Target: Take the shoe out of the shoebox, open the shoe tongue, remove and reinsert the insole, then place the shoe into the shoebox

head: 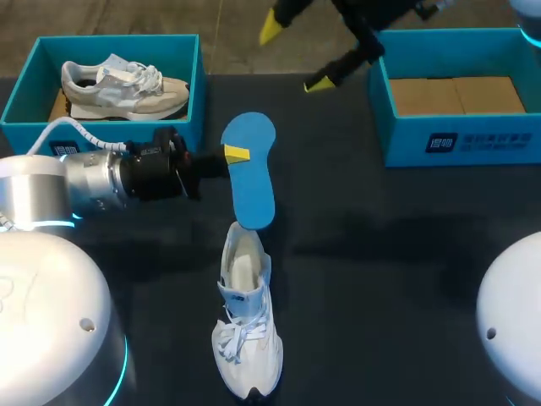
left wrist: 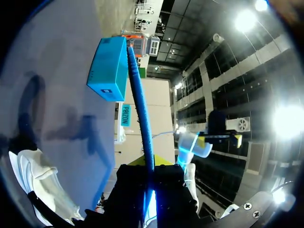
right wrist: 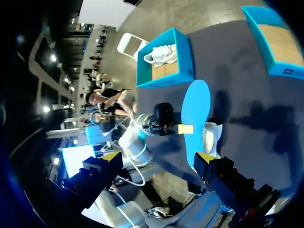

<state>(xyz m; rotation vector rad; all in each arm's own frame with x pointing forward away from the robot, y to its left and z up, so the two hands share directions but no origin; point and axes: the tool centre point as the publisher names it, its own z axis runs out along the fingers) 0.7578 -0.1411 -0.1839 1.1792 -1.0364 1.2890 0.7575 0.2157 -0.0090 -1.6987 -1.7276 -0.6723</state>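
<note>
Your L gripper (head: 230, 156) is clamped on the blue insole (head: 252, 173). It grips one long edge nr the far, wider end, w/ one yellow tip on the top face. In L wrist view the insole (left wrist: 140, 104) runs edge-on straight out from betw the fingers of the L gripper (left wrist: 146, 164).

In head view the insole's near end overlaps the heel opening of the white shoe (head: 247, 326); can't tell if they touch. The shoe lies on the dark table (head: 397, 279), toe toward the robot, laces loose.

Your R gripper (head: 294, 55) hangs over the table's far side, betw the two boxes. Its fingers are wide apart w/ nothing betw them. In R wrist view the R gripper (right wrist: 156, 156) has the insole (right wrist: 197, 111) and white shoe (right wrist: 211, 137) ahead of it.

The L shoebox (head: 199, 93) sits at far L and holds a second shoe (head: 122, 85), grey and beige, on its side. The R shoebox (head: 473, 139) sits at far R, w/ only a cardboard lining (head: 456, 95) visible inside.
</note>
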